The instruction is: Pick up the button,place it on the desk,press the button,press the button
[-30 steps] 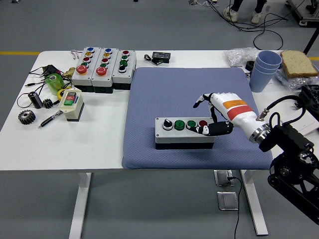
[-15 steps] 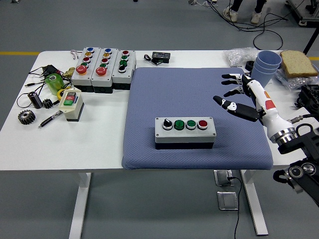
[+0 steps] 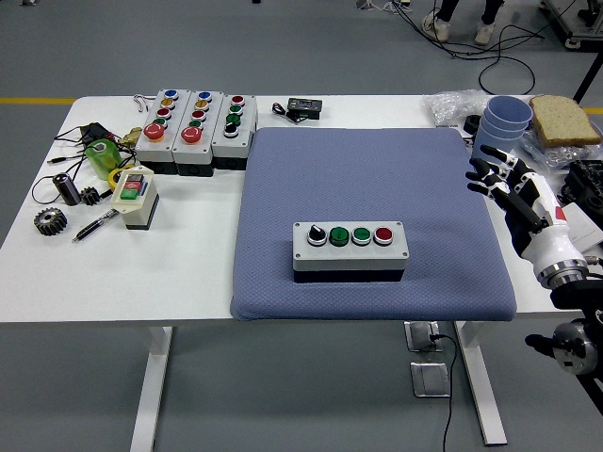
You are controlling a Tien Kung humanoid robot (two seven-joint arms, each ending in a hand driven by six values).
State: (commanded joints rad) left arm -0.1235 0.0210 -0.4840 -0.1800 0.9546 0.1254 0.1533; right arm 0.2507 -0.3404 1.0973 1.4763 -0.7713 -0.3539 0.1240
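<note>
A grey button box (image 3: pixel 350 250) with a black knob, two green buttons and one red button lies on the blue mat (image 3: pixel 367 179), near its front edge. My right hand (image 3: pixel 497 179) hovers over the mat's right edge, well clear of the box, fingers spread and holding nothing. The left arm is out of view.
Three more button boxes (image 3: pixel 196 127) stand at the back left, with a small two-button box (image 3: pixel 135 197), a gear, a pen and cables near them. Blue cups (image 3: pixel 500 132), a bread slice (image 3: pixel 563 119) and a plastic bag sit at the back right.
My right hand has left the red-button end of the box and drawn back to the right, past the mat's right edge. The box has not moved.
</note>
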